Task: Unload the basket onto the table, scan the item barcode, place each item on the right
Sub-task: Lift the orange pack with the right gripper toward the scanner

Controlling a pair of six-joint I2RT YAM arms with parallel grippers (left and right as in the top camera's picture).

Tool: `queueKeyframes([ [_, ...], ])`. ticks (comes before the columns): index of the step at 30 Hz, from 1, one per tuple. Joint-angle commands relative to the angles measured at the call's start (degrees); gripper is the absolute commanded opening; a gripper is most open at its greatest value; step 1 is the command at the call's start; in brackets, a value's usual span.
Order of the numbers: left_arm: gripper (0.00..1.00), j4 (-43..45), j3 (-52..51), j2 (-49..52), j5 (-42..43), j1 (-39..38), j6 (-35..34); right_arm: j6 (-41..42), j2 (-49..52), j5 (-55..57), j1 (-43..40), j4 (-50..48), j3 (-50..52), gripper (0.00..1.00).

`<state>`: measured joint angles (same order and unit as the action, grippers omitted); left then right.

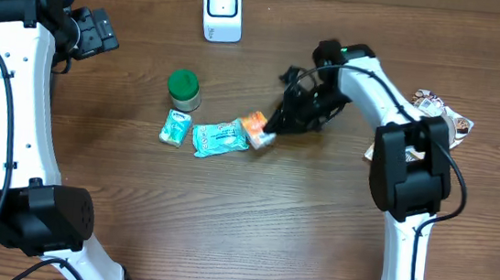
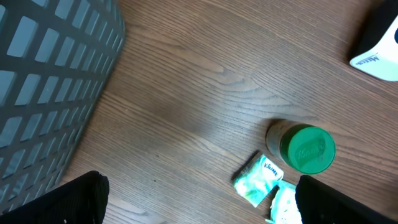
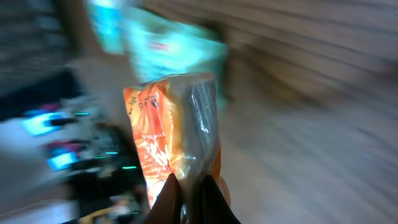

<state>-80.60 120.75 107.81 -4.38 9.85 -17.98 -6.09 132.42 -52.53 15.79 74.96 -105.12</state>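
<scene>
The orange snack packet [image 1: 254, 128] is on the robot's side of the white barcode scanner [image 1: 222, 10], a little toward the right arm and well apart from it. The right gripper [image 1: 269, 134] is pinching it. In the right wrist view the two fingers [image 3: 166, 200] are closing tight on the packet's [image 3: 177, 130] lower edge, with its crinkled film standing up above them. That view is blurring, so no barcode is showing there. The packet is clear of the table.

It is looking like a light, soft foil pouch that is slick and crushable. Judging by this, an edge pinch is likely to be letting it flop or swivel. A grip along the sealed seam should hold better, leaving the printed faces open toward the scanner's window.

A larger teal tissue pack [image 1: 221, 139] is lying just beside the packet, farther from the right arm. A smaller one [image 1: 175, 129] is lying beyond that. A green-lidded jar [image 1: 183, 88] is standing between those packs and the scanner.

The left gripper [image 1: 90, 33] is hanging far off on the scanner's other side. Its jaws are spread wide and holding nothing, and a grey mesh basket [image 2: 43, 81] is showing beneath its camera.
</scene>
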Motion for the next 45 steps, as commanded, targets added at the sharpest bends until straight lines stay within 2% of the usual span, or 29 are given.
queueKeyframes([
  [1,1.0,0.02,0.13,0.63,-0.48,-0.13,0.17,-0.15,-4.5,-26.51,-3.19,-0.59,-2.19,0.04],
  [3,1.0,0.0,0.13,0.63,-0.48,-0.13,0.17,-0.13,-4.5,-37.27,-4.39,-1.38,-2.21,0.04],
  [11,1.0,0.02,0.13,0.63,-0.48,-0.13,0.2,14.03,-5.18,-37.42,-5.05,-1.42,-2.34,0.04],
  [20,1.0,0.0,0.13,0.63,-0.48,-0.13,0.2,13.11,-15.61,-37.42,-6.43,-0.98,-2.64,0.04],
  [27,1.0,0.02,0.13,0.63,-0.48,-0.13,0.2,11.58,-28.26,-37.42,-12.57,-1.16,-2.64,0.04],
  [31,1.0,0.02,0.13,0.63,-0.48,-0.13,0.17,11.37,-30.56,-37.42,-15.26,-1.14,-2.64,0.04],
  [36,1.0,0.02,0.13,0.63,-0.48,-0.13,0.17,10.12,-30.73,-36.85,-14.64,-2.27,-2.64,0.04],
  [38,1.0,0.02,0.13,0.63,-0.48,-0.13,0.17,10.84,-30.73,-32.02,-13.4,-4.2,-2.64,0.04],
  [42,1.0,0.02,0.13,0.63,-0.48,-0.13,0.17,16.94,-30.73,-2.86,-6.1,-7.13,-2.64,0.04],
  [45,1.0,0.02,0.15,0.63,-0.48,-0.13,0.2,19.85,-30.53,13.77,-0.66,-10.1,-3.02,0.04],
])
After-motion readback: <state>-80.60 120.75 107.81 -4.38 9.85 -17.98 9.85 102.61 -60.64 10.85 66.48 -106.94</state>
